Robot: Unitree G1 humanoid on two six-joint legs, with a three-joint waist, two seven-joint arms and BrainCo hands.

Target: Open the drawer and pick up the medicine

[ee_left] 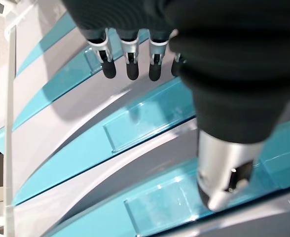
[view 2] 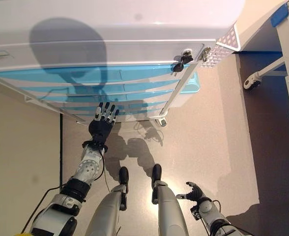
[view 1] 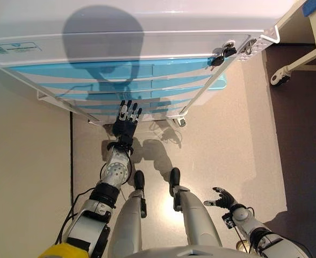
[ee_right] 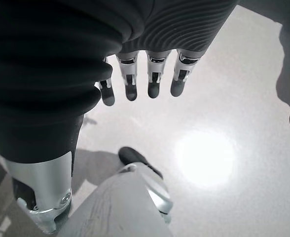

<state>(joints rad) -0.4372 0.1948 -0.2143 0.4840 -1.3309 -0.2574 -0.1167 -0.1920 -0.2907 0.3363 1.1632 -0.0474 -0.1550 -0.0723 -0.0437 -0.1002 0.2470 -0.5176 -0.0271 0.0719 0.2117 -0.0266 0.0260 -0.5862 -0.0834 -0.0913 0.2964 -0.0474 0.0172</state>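
A white cart (view 1: 147, 21) with several translucent blue drawer fronts (view 1: 147, 70) stands in front of me; all drawers look closed. My left hand (view 1: 126, 121) is raised with straight fingers, its fingertips (ee_left: 131, 69) close to the lower drawers (ee_left: 145, 123), holding nothing. Whether they touch a drawer front I cannot tell. My right hand (view 1: 222, 199) hangs low at my right side above the floor, its fingers (ee_right: 152, 81) relaxed and empty. No medicine shows in any view.
A black key fob (view 1: 222, 54) hangs from the lock at the cart's upper right corner. The cart's castor (view 1: 179, 122) rests on the pale floor. A second wheeled frame (view 1: 292, 67) stands at the right over a dark floor strip.
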